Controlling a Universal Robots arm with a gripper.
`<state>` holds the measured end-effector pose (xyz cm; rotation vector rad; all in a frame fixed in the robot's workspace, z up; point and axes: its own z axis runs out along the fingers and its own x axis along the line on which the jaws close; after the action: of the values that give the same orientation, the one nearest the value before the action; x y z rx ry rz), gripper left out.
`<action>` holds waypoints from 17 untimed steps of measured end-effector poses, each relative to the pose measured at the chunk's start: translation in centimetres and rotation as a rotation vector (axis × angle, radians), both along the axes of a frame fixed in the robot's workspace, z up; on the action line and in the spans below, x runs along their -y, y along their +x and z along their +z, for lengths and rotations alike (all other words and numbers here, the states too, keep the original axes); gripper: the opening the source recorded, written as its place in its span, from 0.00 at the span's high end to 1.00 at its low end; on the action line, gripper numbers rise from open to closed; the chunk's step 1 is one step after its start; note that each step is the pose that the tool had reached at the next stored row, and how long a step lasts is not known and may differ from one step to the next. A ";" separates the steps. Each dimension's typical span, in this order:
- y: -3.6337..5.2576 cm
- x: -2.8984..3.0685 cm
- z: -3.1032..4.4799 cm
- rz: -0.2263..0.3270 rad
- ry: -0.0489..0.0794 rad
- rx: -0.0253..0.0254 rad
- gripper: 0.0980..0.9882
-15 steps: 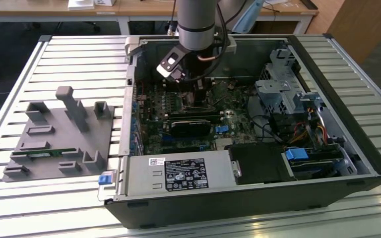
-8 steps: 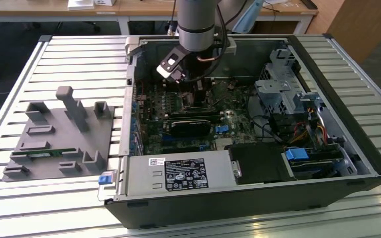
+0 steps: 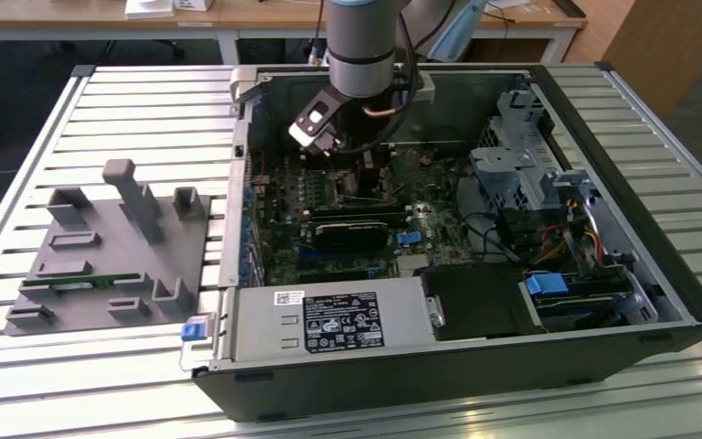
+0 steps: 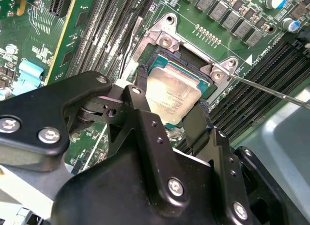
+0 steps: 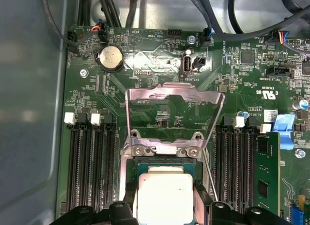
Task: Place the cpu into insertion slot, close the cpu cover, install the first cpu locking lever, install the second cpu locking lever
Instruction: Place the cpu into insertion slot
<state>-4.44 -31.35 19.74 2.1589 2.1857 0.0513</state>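
The jaws grip the cpu (image 5: 164,196) by 2 opposite edges, holding it level over the slot (image 4: 154,57); the cover (image 5: 174,93) stands flipped open, giving access.

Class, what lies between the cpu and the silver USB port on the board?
In the first wrist view, the open cpu cover lies between the cpu and the USB port, green board showing through its cut-out.
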 end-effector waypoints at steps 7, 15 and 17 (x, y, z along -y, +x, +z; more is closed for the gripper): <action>0.00 0.00 -0.18 0.000 0.000 0.0000 0.50; 0.00 -0.01 -0.44 0.000 0.000 -0.0002 0.50; 0.00 -0.01 -0.46 0.000 0.000 -0.0003 0.50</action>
<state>-4.45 -31.34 19.27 2.1589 2.1858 0.0506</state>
